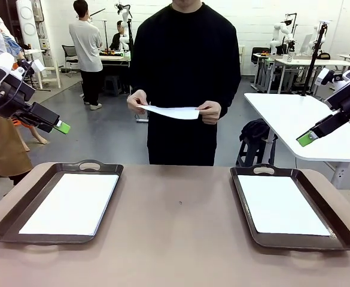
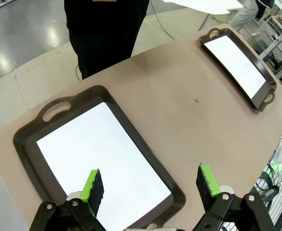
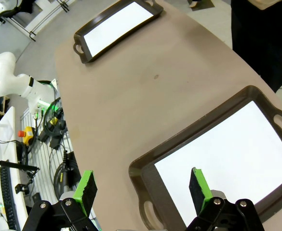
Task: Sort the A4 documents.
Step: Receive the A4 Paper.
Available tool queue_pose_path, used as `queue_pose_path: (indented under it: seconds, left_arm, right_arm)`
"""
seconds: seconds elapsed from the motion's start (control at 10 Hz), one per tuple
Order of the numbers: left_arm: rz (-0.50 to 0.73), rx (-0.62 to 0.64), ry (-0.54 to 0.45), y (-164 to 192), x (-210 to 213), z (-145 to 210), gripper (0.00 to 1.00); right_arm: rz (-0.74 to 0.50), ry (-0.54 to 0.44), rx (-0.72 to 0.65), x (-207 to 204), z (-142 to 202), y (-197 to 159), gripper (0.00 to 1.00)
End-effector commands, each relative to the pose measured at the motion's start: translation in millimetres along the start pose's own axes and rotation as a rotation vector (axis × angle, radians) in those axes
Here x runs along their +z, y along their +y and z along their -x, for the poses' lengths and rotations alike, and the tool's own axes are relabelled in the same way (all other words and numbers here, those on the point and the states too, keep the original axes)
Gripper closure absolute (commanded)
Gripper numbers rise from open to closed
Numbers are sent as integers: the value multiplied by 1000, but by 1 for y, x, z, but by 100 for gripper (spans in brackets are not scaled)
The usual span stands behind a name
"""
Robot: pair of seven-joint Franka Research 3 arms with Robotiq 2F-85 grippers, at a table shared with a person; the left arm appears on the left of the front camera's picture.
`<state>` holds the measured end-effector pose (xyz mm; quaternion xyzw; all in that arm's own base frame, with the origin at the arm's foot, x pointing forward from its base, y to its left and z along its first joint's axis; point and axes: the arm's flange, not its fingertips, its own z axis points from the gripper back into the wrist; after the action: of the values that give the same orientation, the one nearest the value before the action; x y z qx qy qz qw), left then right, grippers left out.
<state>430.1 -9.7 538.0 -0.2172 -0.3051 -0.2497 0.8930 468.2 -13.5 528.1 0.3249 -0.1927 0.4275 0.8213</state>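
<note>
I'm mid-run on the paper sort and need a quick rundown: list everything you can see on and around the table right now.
Trays: two, dark brown, handled; left tray, right tray, at opposite table ends.
A4 documents: three, white; one sheet in the left tray, one sheet in the right tray, one held sheet above the far edge.
Table: one, tan.
Person's hands: two, left-side hand and right-side hand, holding the sheet.
Left end effector: open, raised above the left tray.
Right end effector: open, raised above the right tray.
</note>
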Motion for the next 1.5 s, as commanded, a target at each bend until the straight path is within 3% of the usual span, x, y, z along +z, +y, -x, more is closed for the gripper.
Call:
queue_pose_path:
  seconds: [0.0, 1.4]
  left_arm:
    - [3, -9, -2, 0, 1, 0, 0]
    - [3, -9, -2, 0, 1, 0, 0]
  right_arm:
    - [4, 0, 1, 0, -1, 0, 0]
    - [4, 0, 1, 0, -1, 0, 0]
